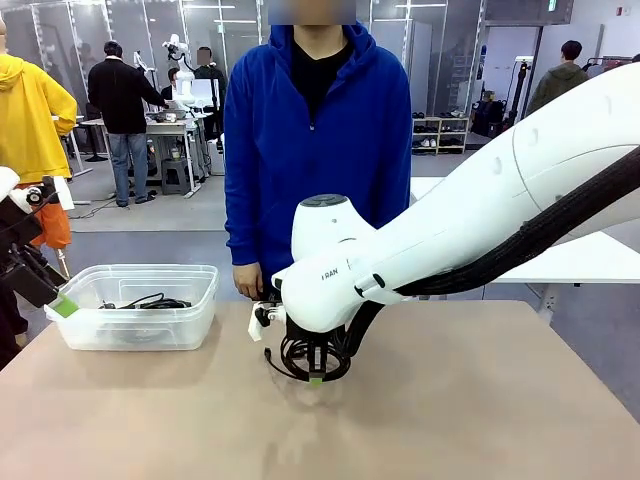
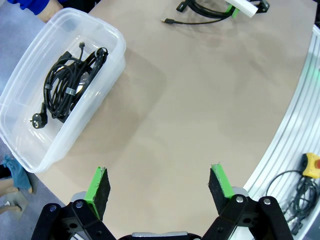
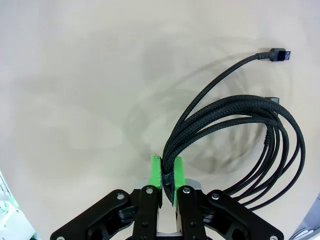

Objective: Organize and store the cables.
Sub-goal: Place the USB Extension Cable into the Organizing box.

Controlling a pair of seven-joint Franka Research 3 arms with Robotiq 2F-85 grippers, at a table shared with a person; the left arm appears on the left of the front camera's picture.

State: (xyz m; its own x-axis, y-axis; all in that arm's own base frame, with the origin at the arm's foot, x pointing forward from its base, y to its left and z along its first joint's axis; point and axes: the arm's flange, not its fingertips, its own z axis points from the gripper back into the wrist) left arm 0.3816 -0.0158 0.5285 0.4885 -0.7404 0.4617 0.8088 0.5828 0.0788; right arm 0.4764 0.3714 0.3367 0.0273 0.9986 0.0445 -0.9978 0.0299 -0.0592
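Observation:
My right gripper (image 3: 167, 172) is shut on a coiled black braided cable (image 3: 235, 130), whose loops hang just above the table with a USB plug (image 3: 277, 54) sticking out. From the front, this cable (image 1: 300, 358) dangles under the right gripper (image 1: 316, 378) near the table's middle, in front of the person. Another coiled black cable (image 2: 67, 87) with a round plug lies inside the clear plastic bin (image 2: 112, 65). My left gripper (image 2: 160, 185) hangs open above bare table beside the bin, holding nothing; it sits at the far left (image 1: 62, 305) in the front view.
The clear bin (image 1: 195, 320) stands at the table's left, far side. A person in a blue hoodie (image 1: 310, 150) stands at the far edge. The table's rounded edge and a box with a red button (image 2: 311, 165) lie at the right of the left wrist view.

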